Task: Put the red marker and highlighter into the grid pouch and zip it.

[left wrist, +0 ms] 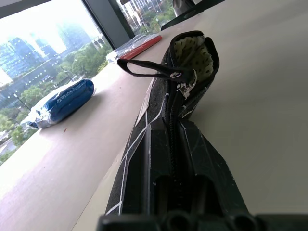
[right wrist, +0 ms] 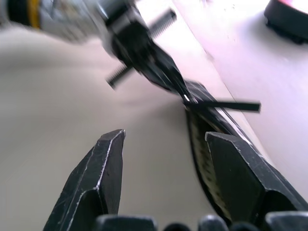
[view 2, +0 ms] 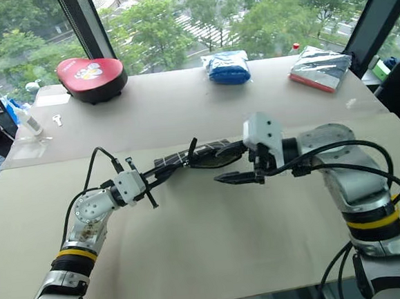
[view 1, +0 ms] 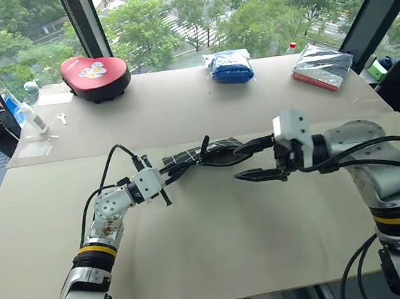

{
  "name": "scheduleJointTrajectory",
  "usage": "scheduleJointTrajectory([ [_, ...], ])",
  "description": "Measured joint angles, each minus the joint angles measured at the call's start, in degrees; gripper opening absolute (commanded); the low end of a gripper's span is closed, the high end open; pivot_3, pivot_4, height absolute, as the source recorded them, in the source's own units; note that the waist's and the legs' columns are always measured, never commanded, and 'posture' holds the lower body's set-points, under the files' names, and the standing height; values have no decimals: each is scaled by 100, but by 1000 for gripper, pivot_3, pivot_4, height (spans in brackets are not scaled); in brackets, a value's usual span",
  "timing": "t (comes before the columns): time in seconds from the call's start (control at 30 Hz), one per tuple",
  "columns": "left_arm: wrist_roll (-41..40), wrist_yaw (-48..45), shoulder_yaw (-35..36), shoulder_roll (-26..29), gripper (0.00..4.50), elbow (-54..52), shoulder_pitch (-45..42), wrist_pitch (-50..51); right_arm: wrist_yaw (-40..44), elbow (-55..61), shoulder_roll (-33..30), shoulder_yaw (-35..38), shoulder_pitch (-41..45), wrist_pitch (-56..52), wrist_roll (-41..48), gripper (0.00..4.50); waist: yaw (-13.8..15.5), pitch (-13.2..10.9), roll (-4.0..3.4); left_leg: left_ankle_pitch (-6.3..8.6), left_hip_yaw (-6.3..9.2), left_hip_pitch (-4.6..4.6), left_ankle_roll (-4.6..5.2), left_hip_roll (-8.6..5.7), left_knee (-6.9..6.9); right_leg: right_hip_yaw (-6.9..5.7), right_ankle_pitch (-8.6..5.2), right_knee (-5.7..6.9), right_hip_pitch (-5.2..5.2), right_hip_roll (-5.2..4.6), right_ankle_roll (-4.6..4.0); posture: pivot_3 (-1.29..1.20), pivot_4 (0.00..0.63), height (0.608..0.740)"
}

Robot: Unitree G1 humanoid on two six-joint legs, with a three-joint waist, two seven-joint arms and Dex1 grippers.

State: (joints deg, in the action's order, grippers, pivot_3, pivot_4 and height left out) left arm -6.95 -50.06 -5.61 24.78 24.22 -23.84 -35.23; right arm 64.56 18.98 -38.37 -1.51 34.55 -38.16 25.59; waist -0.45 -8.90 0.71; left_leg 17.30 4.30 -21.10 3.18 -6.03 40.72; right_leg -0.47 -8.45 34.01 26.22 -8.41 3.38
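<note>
Held above the table [view 1: 215, 252], grid pouch [view 1: 218, 153] is clamped at one end by closed left gripper [view 1: 166, 171] for steadying; right gripper [view 1: 256, 160], jaws spread and empty, is poised beside its unzipped mouth

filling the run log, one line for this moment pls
left gripper: shut on pouch end | right gripper: open, empty, beside pouch mouth | zipper: part open
</note>
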Motion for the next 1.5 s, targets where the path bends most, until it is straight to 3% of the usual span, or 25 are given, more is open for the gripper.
scheduleJointTrajectory([
  [0.23, -2, -14, -8, 1, 0, -4, -11, -2, -1802, -547, 1079, -475, 614, -708, -509, 3002, -7, 0, 0, -6, 1, -4, -10, -2, 1, -4, 7, 6, 6, 0, -10, 0, 150, 740],
  [0.33, -2, -20, -9, 4, 0, -1, -22, -1, -2529, -939, 1708, -679, 980, -1532, -575, 3002, -25, 0, -1, -6, 1, -7, -9, -2, 1, -3, 9, 10, 9, 0, -12, 0, 150, 740],
  [0.47, -2, -22, -14, 13, 0, -2, -38, -1, -3031, -1358, 1850, -688, 1128, -2093, -688, 3002, 14, 0, -1, -4, 8, -10, -8, -6, 0, -14, 9, 9, 8, 0, -12, 0, 150, 740],
  [0.9, -1, -14, -13, 15, 0, -2, -22, -1, -3352, -1593, 2058, -639, 1167, -2443, -613, 3002, -41, 0, -1, -3, 7, -10, -6, -4, -5, -15, 9, 9, 11, 2, -11, 0, 150, 740],
  [1.1, -1, -6, -14, -3, 0, -4, -15, -1, -3267, -1470, 2358, -201, 1187, -3133, 35, 3002, -41, 0, -2, -3, 8, -10, -5, -4, -5, -14, 9, 9, 11, 2, -11, 0, 150, 740],
  [1.37, -1, -7, -15, -9, 0, -4, -5, -1, -3327, -1168, 2272, -251, 1173, -3493, 243, 3002, -41, 0, -2, -3, 7, -10, -5, -4, -5, -14, 10, 10, 10, 2, -11, 0, 150, 740],
  [1.5, -1, -10, -16, -17, 0, -4, 3, -1, -3485, -1182, 2272, -320, 1163, -3441, 140, 1992, -41, 0, -2, -3, 7, -10, -5, -4, -5, -15, 10, 10, 11, 2, -11, 0, 150, 740],
])
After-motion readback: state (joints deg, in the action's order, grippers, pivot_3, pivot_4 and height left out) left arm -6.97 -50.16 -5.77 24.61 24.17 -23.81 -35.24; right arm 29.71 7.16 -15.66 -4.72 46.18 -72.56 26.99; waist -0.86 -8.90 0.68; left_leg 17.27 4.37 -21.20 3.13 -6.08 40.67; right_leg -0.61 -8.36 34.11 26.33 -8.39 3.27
